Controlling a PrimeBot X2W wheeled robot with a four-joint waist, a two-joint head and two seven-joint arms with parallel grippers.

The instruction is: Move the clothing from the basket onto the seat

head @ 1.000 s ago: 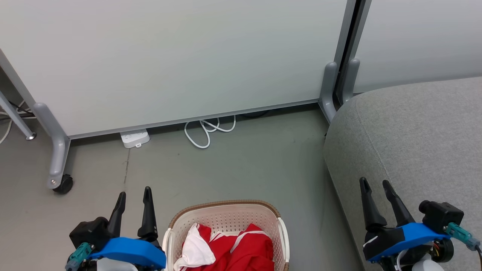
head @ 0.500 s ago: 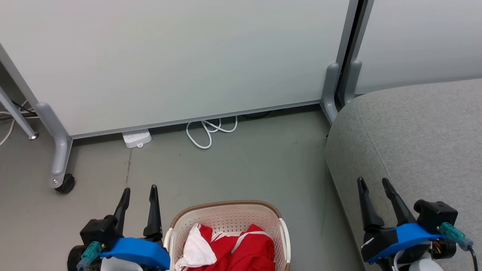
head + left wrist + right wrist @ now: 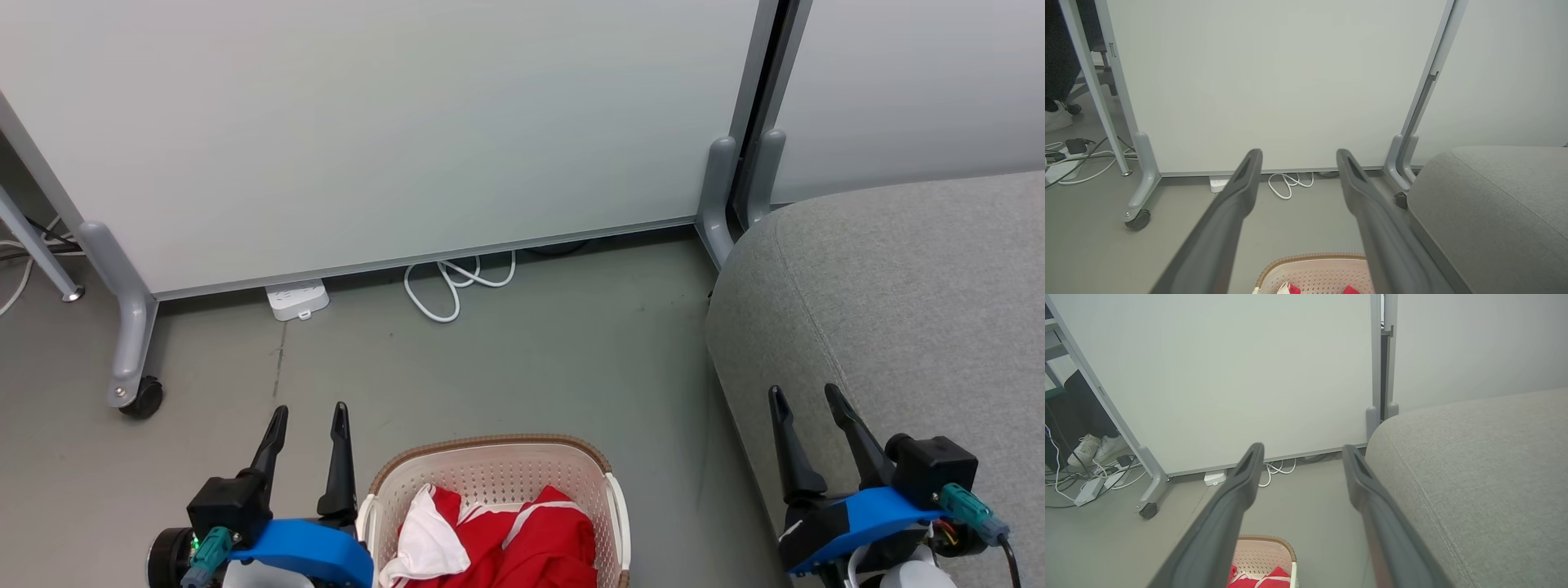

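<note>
The left tool (image 3: 311, 408) holds its two dark fingers spread wide with nothing between them. It hangs over the floor (image 3: 531, 367) just left of the basket (image 3: 490, 445). The right tool (image 3: 802, 390) is equally wide and empty, poised at the near left edge of the seat (image 3: 914, 286), a light-grey upholstered cushion on the right.

Between the two tools the basket stands on the floor, cream perforated plastic with a brown woven-look rim. The clothing (image 3: 531, 531) lies heaped inside it, red fabric with white stripes and a white panel bunched at the left. None of it is on the seat, so the task looks to be at its start.

The clothing is probably light and limp. It should sag and trail when lifted, and one garment may drag the other or catch on the rim. A raised fold on top of the heap, pinched deep enough to gather several layers, seems the best hold. The basket looks light enough to shift if the cloth snags.

Far off, a white cable (image 3: 453, 286) and a power strip (image 3: 296, 299) lie at the foot of a partition panel (image 3: 392, 122).
</note>
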